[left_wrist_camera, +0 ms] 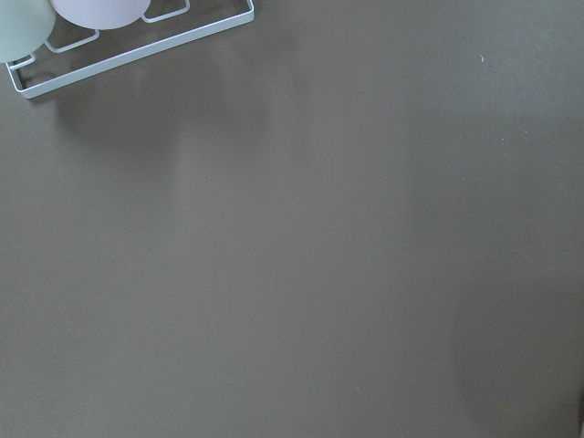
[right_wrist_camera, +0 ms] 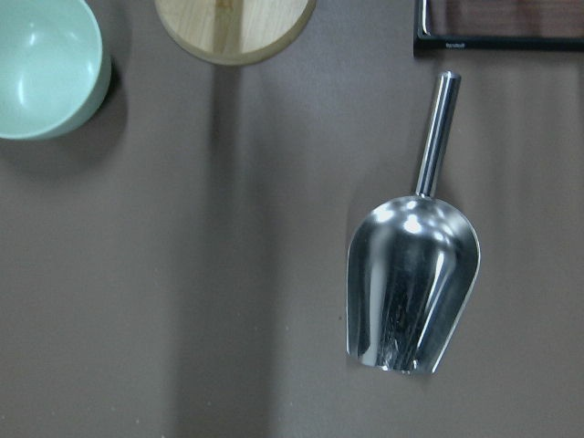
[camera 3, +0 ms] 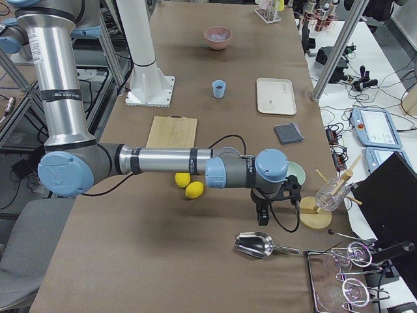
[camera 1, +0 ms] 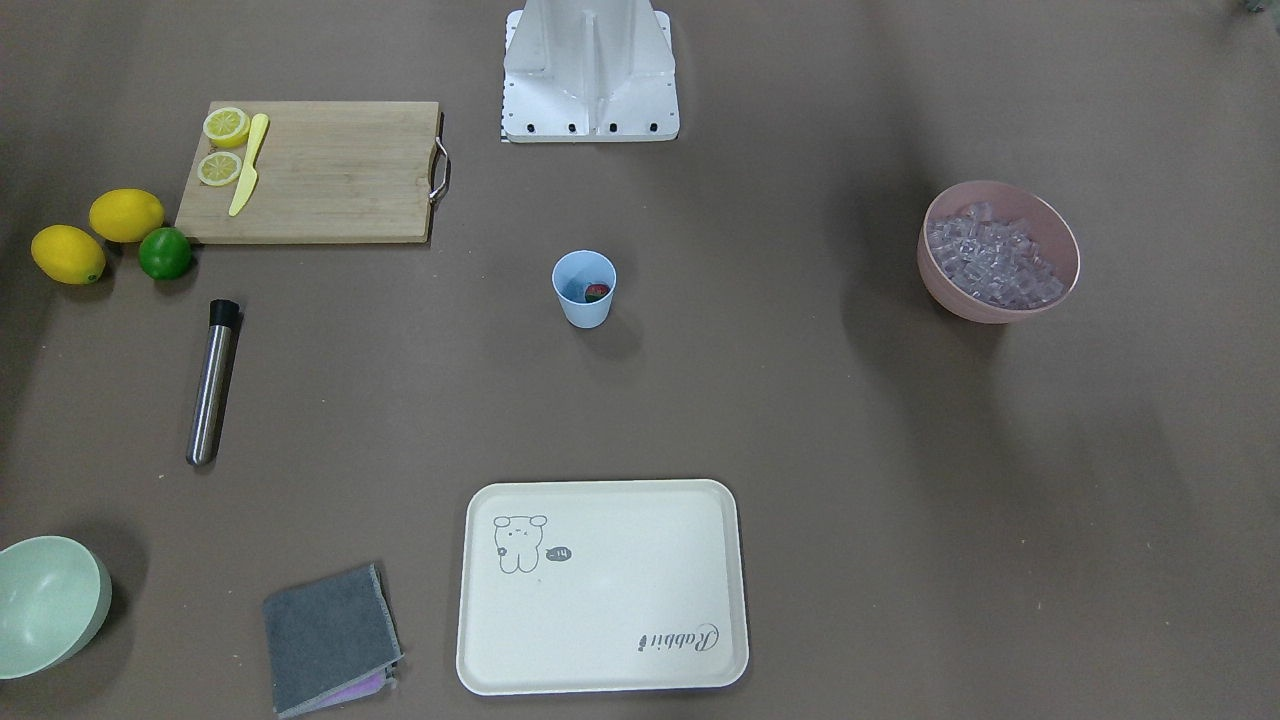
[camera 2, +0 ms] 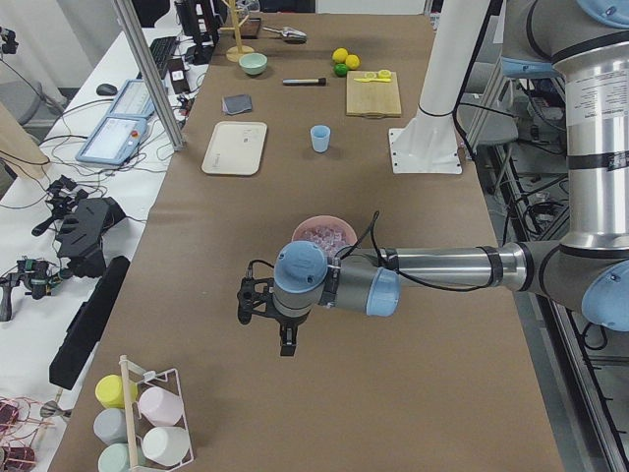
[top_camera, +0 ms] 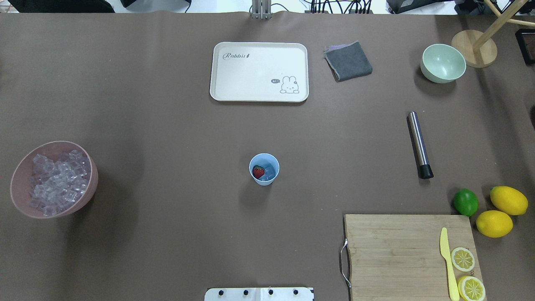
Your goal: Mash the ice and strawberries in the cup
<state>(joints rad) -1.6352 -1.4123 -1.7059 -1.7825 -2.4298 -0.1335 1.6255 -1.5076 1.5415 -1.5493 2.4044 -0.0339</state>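
The light blue cup (top_camera: 264, 179) stands upright at the table's middle, also in the front view as cup (camera 1: 583, 305). Inside it lie a red strawberry (top_camera: 258, 171) and clear ice (top_camera: 270, 171). More ice (top_camera: 56, 182) fills a pink bowl (top_camera: 19, 196) at the left. Both grippers are far from the cup and show only in the side views. My left gripper (camera 2: 287, 342) hangs over bare table past the pink bowl. My right gripper (camera 3: 262, 217) hangs above a steel scoop (right_wrist_camera: 411, 283). Both are open.
A steel rod with a black tip (top_camera: 419, 144) lies right of the cup. A cutting board (top_camera: 397, 251) carries lemon slices and a yellow knife; two lemons and a lime sit beside it. A cream tray (top_camera: 234, 83), grey cloth (top_camera: 349, 62) and pale green bowl (top_camera: 442, 63) line the far side.
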